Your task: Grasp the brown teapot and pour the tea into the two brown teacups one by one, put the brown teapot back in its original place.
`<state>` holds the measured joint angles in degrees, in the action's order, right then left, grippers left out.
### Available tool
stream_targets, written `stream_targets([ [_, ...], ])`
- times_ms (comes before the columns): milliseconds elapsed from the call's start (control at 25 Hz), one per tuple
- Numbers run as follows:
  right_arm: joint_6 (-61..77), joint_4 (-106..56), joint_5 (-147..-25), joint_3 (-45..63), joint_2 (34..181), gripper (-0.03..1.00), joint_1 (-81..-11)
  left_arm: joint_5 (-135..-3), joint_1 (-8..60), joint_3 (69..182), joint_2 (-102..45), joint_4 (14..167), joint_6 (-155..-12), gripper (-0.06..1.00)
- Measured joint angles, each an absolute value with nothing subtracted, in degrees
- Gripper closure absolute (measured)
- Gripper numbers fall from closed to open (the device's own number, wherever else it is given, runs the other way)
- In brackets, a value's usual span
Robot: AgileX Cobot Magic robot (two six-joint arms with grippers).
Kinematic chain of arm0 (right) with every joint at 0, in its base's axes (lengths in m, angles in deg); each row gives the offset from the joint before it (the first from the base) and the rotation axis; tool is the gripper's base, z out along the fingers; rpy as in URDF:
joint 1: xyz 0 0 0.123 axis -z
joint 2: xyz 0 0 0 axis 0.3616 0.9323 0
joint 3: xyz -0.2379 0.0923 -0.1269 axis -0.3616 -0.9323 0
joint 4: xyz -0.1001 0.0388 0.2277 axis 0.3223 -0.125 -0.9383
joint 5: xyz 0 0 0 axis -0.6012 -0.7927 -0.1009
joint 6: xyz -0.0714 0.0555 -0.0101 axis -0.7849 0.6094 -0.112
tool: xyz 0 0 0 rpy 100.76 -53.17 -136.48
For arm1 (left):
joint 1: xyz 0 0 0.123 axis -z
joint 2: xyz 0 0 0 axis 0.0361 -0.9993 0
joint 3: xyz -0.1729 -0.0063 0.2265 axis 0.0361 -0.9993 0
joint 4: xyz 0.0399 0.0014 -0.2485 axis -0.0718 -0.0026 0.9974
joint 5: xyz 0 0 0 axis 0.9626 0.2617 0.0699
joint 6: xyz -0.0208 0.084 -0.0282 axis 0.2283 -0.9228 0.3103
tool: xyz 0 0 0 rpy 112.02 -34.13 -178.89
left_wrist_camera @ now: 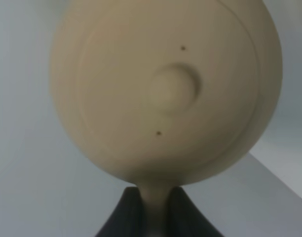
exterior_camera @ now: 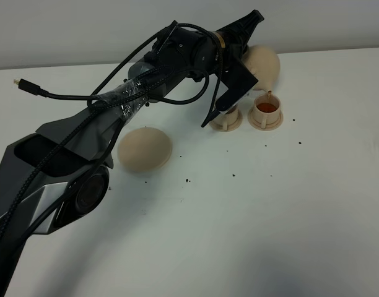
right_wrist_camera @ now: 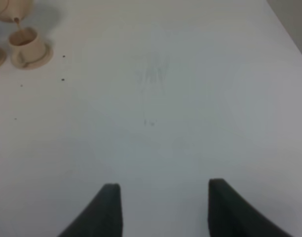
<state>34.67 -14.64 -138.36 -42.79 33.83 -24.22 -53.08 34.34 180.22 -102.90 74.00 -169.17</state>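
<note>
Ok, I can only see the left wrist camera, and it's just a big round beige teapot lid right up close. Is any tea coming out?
Observer: Yes. The pale beige ceramic teapot is tipped, and a thin reddish-brown stream of tea falls into the small beige cylindrical cup on the right.
Operator: What about the other cup?
Observer: The second small beige cup stands just left of it on its own saucer. It is partly hidden, so I can't tell if it holds tea.
Operator: Is the teapot's big saucer free?
Observer: Yes, the flat round beige saucer lies bare, farther left of the cups.
</note>
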Motion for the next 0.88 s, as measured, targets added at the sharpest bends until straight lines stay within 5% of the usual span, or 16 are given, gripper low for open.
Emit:
stream_targets([
  [880,34.67,-14.64,-138.36,-42.79,33.83,0.54,-24.22,-52.97,34.40,180.22,-102.72,73.76,-169.17,0.79],
])
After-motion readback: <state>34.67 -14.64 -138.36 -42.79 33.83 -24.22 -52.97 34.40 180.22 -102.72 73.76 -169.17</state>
